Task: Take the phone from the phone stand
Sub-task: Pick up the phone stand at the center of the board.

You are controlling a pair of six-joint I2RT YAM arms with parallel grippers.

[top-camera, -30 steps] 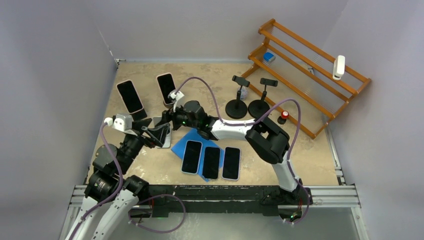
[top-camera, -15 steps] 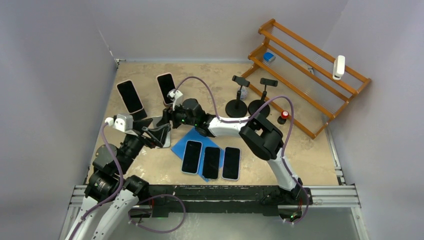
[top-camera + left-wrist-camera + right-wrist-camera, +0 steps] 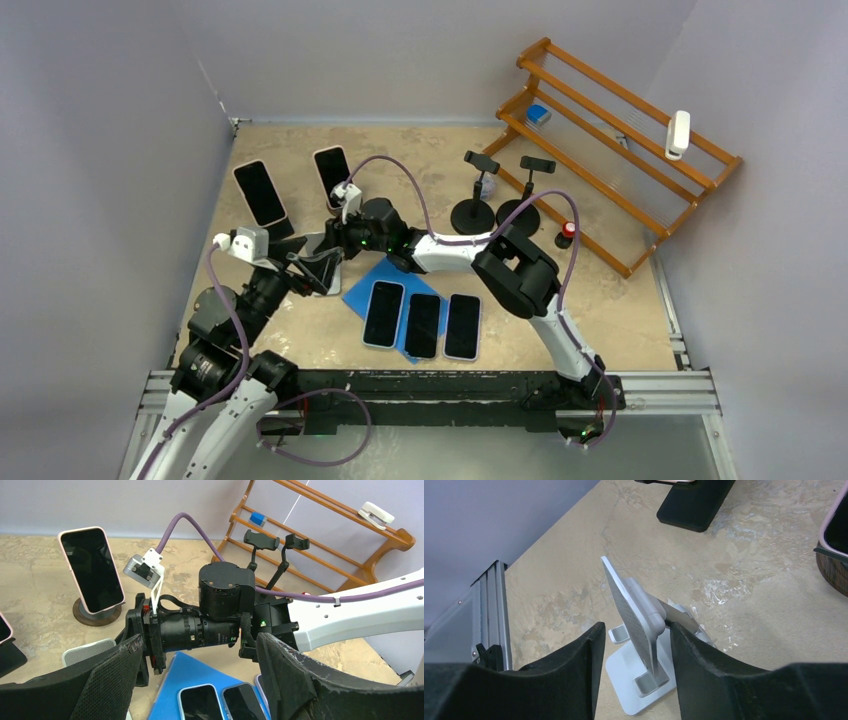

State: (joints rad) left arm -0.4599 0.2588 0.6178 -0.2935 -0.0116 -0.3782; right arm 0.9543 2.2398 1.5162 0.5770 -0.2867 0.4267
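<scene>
Two phones are propped at the far left of the sandy worktop (image 3: 600, 290): a pink-cased phone with a dark screen (image 3: 92, 570) leaning on a round dark base (image 3: 97, 616), and a second black-faced phone (image 3: 259, 193) on a black block stand (image 3: 696, 505) beside it. I cannot tell which one the task means. Three more phones (image 3: 422, 325) lie flat on a blue mat (image 3: 185, 672).

Either propped phone looks like a stiff, thin slab. I judge it dense for its size, with a slick glass face that would not forgive a drop. The long case edges look like the safest place to grip, high above the cradle lip, lifting up along the lean. The stands look light and may slide or tip.

The left tool (image 3: 198, 640) is spread wide and holds nothing. The right tool (image 3: 636, 630) is part-way parted and straddles the tilted plate of a bare silver metal stand (image 3: 634, 615). There is a gap at one finger, and the other finger is at or against the hinge. It shows no firm hold, and there is no phone on that plate.

The right wrist view best shows this straddle and the empty, textured plate, because the overhead view partly hides both under the crossed arms. The overhead view alone gives the whole layout. The left wrist view shows the pink phone's lean most clearly.
</scene>
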